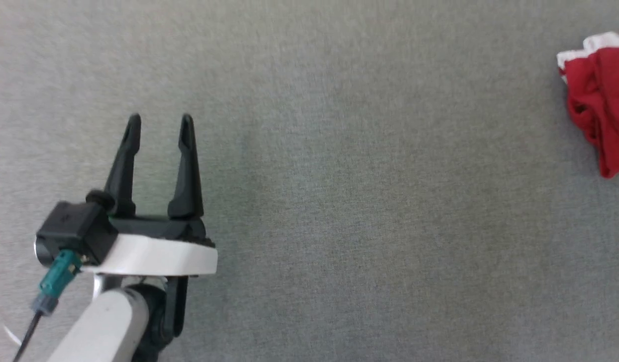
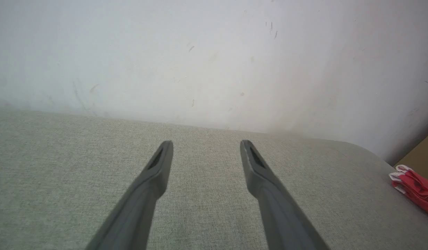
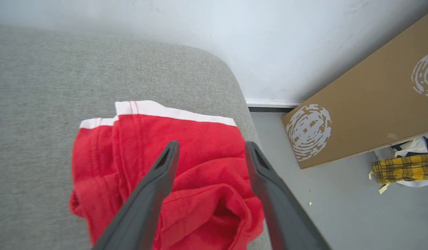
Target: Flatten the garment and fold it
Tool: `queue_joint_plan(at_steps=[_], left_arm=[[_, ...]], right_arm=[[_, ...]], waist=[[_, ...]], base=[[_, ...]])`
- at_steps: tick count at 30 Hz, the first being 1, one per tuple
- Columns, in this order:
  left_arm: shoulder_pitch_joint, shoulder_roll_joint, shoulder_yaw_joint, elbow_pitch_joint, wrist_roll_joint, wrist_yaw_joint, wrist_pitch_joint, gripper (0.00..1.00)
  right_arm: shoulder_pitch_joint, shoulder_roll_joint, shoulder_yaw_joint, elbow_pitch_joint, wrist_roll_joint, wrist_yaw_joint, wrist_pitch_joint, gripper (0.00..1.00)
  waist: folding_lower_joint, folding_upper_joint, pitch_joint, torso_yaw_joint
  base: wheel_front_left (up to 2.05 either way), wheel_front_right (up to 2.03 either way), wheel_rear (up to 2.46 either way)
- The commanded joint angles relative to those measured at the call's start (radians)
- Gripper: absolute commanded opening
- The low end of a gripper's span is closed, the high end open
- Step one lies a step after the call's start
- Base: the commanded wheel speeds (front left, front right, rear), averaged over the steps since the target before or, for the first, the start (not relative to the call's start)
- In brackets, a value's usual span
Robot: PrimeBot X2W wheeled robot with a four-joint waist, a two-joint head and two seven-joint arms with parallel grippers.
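Note:
The garment [image 1: 601, 105], red shorts with a white edge, lies crumpled at the far right of the head view on the grey fabric surface [image 1: 339, 176]. In the right wrist view the garment [image 3: 200, 152] is bunched near the surface's rounded corner, and my right gripper [image 3: 211, 147] hovers over it with its jaws apart and nothing between them. My left gripper [image 1: 160, 120] stands open at the lower left, far from the cloth. In the left wrist view my left gripper [image 2: 206, 144] is over bare fabric, and the garment [image 2: 417, 189] peeks in at the right edge.
A white wall [image 2: 200, 52] rises behind the surface. Beyond the rounded corner the grey floor [image 3: 339, 208] holds a leaning cardboard box [image 3: 367, 104] and a heap with yellow plaid cloth [image 3: 405, 168].

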Motion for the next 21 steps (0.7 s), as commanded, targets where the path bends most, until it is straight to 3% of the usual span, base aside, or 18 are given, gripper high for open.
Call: queue_joint_plan(at_steps=[1, 10, 21], left_arm=[[0.020, -0.006, 0.006, 0.010, -0.008, -0.004, -0.013, 1.00], [0.111, -0.034, 0.022, 0.051, -0.055, -0.025, -0.058, 1.00], [0.177, -0.053, -0.010, 0.136, -0.067, -0.069, -0.074, 1.00]], right_arm=[[0.032, 0.025, 0.008, -0.027, 0.022, -0.002, -0.012, 1.00], [0.229, 0.162, 0.072, -0.243, 0.097, -0.002, -0.148, 1.00], [0.438, 0.296, 0.111, -0.388, -0.016, -0.002, -0.335, 1.00]], waist=[[0.0001, 0.0000, -0.078, 0.030], [0.0001, 0.0000, -0.218, 0.083], [0.0001, 0.0000, -0.344, 0.130]], base=[[0.00, 0.00, 0.00], [0.00, 0.00, 0.00], [0.00, 0.00, 0.00]])
